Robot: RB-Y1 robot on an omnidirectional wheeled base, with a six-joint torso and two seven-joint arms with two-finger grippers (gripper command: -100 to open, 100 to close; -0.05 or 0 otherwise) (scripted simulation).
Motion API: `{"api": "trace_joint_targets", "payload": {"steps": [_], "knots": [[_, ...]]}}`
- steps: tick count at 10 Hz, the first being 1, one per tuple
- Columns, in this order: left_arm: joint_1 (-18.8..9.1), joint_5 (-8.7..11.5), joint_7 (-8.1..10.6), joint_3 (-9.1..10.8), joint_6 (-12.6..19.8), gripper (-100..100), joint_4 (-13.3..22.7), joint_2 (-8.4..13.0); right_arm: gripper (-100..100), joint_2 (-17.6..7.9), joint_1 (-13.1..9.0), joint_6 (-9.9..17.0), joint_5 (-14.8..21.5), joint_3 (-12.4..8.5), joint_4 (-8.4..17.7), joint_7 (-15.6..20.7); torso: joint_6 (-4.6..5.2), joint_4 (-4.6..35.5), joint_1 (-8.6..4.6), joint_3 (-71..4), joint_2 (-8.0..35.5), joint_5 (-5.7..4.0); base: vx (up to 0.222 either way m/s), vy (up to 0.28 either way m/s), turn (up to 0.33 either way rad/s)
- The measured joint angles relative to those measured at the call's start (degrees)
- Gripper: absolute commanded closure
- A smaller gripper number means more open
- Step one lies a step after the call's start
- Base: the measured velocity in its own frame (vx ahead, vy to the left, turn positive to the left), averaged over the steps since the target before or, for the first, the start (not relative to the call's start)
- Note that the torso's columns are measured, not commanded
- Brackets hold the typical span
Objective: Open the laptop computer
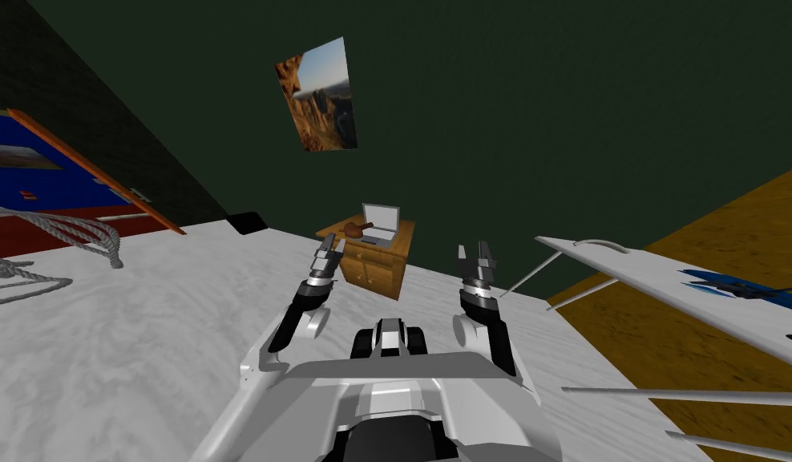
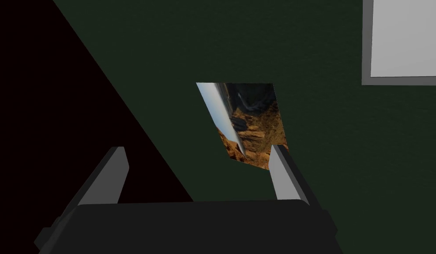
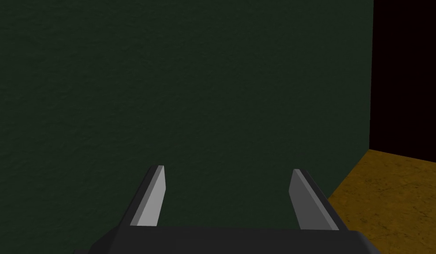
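Head view gives you the dark green wall (image 1: pixel 547 120) rising behind the wooden nightstand (image 1: pixel 376 265), and the white, grey-mottled floor (image 1: pixel 146 337) spreading from the nightstand's front toward you. The laptop (image 1: pixel 381 224) sits on the nightstand's top, its pale lid standing raised at the back. Your left tool (image 1: pixel 334 241) hovers over the floor just in front of the nightstand's left corner, fingers spread wide, holding nothing. Your right tool (image 1: pixel 472 249) hangs off to the nightstand's right, apart from it, equally wide and empty. A small brown object (image 1: pixel 356 229) lies on the nightstand just left of the laptop.
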Motion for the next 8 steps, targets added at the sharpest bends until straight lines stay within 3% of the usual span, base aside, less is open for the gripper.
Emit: {"api": "trace_joint_targets", "payload": {"steps": [3,8], "knots": [[-4.61,1.50,0.97,-2.19,3.10,-100,4.01,4.34,0,0.00,0.00,0.00,0.00,0.00,0.00,0.00,0.00,0.02,-0.02,0.05,0.08,0.00,0.071,0.016,-0.076],[-11.12,3.35,2.29,-4.52,6.51,-100,9.55,9.47,0,0.00,0.00,0.00,0.00,0.00,0.00,0.00,0.00,0.01,-0.02,0.03,0.04,0.00,0.057,0.019,-0.081]]}}
